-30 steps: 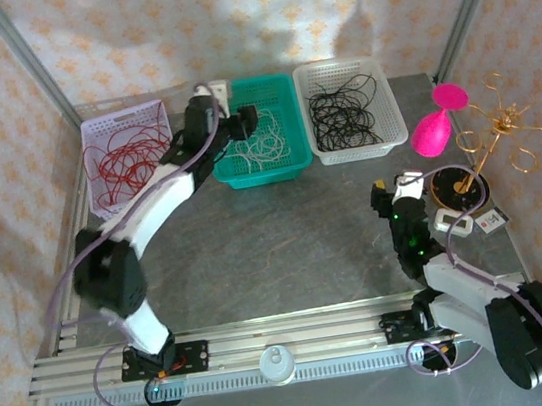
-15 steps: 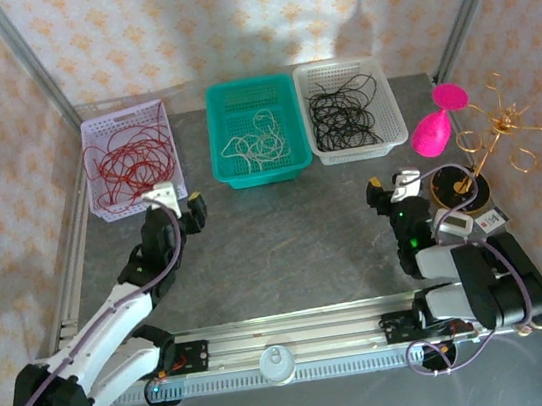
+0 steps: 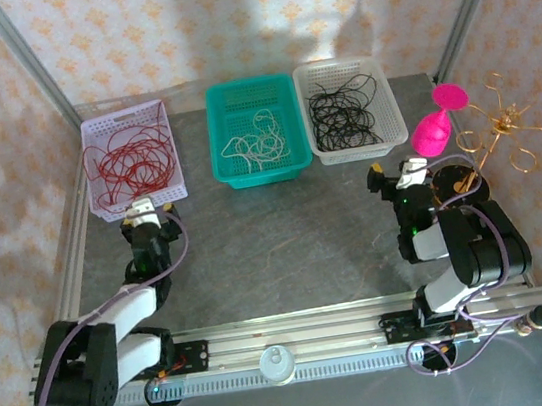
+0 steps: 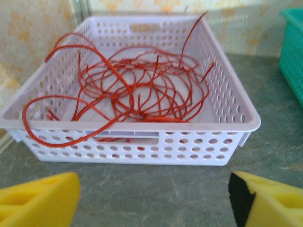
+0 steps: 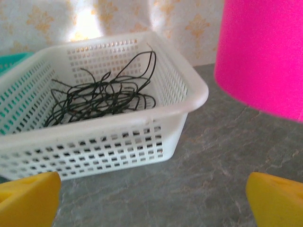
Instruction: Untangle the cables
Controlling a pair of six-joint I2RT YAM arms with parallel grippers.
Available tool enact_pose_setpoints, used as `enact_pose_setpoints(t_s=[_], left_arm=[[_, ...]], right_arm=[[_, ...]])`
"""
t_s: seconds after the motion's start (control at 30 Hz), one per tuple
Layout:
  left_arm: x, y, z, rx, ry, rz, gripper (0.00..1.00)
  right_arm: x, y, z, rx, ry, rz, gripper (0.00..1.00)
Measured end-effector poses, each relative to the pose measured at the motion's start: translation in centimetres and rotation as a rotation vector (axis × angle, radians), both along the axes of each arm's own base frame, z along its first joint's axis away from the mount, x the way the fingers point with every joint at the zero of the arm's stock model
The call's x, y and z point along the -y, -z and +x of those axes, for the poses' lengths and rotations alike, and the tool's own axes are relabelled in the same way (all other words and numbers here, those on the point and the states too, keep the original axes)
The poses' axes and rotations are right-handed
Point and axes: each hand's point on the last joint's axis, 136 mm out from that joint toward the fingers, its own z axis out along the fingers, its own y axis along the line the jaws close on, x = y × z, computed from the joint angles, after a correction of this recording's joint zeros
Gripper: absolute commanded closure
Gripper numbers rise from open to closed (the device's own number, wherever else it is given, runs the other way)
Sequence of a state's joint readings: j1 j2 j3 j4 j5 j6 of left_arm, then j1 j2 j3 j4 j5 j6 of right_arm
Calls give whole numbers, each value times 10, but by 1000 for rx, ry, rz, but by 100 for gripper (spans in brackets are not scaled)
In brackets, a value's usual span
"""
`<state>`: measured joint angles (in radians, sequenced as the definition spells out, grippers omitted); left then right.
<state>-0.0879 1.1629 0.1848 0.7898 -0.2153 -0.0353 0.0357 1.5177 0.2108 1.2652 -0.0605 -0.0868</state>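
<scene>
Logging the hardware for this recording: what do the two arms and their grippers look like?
The left arm and right arm are white and black links, each trailed by a pink-purple cord. The left gripper and right gripper have chunky yellow fingers; one left finger shows a black inner face.

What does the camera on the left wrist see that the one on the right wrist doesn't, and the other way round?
Left wrist camera: a lilac basket holding loose red cables.
Right wrist camera: a white basket holding black cables, and a bright pink object close by on the right.
Both: the grey table, the patterned wall, an edge of the teal basket, and yellow fingers at the bottom corners. The left gripper and right gripper are both open with nothing between them.
</scene>
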Motion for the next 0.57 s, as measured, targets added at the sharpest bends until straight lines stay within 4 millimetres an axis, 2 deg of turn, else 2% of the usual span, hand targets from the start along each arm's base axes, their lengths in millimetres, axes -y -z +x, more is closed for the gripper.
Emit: enact_pose_setpoints(t_s=[0.1,0.17,0.37,0.57], left_arm=[[-8,19,-7,27,15,-11,1],[-9,24,-4,48,38,-24,1],[3,16,9,131,118,-40,1],[1,-7,25,202,122,-37,1]], right_arm=[[0,1,0,-6,0,8,0],[0,3,0,-13,1,11,0],[0,4,0,-16,2,15,0],[1,7,0,-29,2,23,0]])
